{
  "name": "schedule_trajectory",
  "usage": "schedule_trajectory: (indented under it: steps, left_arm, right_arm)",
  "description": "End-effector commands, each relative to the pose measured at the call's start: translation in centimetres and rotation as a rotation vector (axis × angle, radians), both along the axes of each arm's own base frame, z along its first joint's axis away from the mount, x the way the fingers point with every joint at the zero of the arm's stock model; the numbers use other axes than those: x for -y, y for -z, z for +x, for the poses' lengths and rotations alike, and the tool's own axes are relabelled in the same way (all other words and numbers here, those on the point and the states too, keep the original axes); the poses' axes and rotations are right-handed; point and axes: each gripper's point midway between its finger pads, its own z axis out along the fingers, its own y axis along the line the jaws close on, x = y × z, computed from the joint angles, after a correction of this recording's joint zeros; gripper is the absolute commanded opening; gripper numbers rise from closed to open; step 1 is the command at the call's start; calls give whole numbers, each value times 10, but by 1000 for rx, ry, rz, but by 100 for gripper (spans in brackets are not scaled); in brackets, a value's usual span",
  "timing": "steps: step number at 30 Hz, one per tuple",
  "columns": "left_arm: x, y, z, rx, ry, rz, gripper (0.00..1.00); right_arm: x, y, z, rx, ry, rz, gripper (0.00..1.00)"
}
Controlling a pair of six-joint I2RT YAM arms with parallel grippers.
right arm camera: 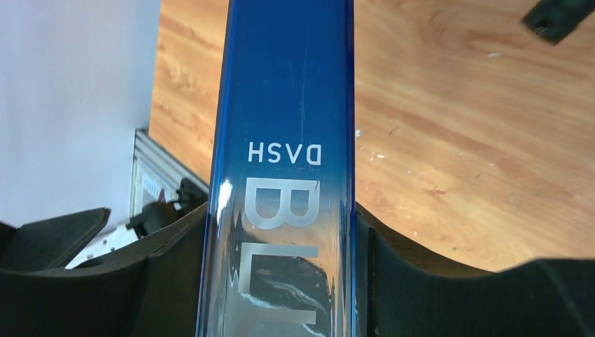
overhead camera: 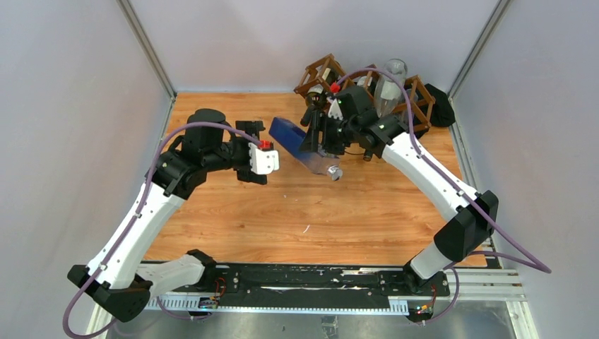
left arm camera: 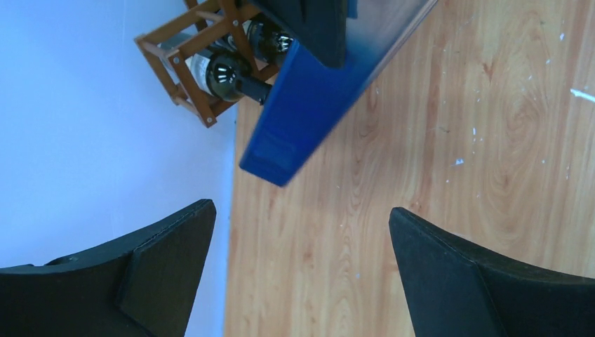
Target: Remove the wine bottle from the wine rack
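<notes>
My right gripper (overhead camera: 319, 139) is shut on a blue square glass wine bottle (overhead camera: 300, 150). It holds the bottle tilted over the table, in front of the wine rack (overhead camera: 418, 99) and clear of its cells. The silver cap (overhead camera: 334, 171) points toward the near side. In the right wrist view the bottle (right arm camera: 288, 105) with white lettering sits clamped between both fingers (right arm camera: 393, 246). The dark brown lattice rack stands at the back wall. My left gripper (overhead camera: 263, 152) is open and empty, left of the bottle. Its view shows the bottle (left arm camera: 309, 98) and the rack (left arm camera: 189, 63) ahead.
The rack still holds a dark bottle (overhead camera: 321, 74), also in the left wrist view (left arm camera: 224, 74), and a clear bottle (overhead camera: 390, 85). A black object (overhead camera: 441, 106) lies at the rack's right end. Grey walls close in the wooden table (overhead camera: 297, 219) on three sides.
</notes>
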Motion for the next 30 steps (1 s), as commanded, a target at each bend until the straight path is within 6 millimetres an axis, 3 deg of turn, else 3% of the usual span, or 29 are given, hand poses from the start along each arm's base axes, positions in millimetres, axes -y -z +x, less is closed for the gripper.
schedule_trajectory:
  steps: [1,15,18,25,28,30]
  left_arm:
    - [5,5,-8,90,64,72,100]
    - [17,41,-51,39,155,79,100]
    - [21,47,-51,60,166,98,100]
    - [26,36,-38,126,116,40,99]
    - [25,41,-40,131,125,45,94]
    - [25,42,-42,126,130,40,85]
  right_arm:
    - [-34,-54,-27,131,-152,139,0]
    - [-77,-80,-85,135,-349,266,0]
    - [-86,-83,-96,126,-386,288,0]
    - [-102,-82,-114,111,-463,309,0]
    - [-105,-80,-119,101,-487,311,0]
    - [-106,-78,-120,96,-489,306,0]
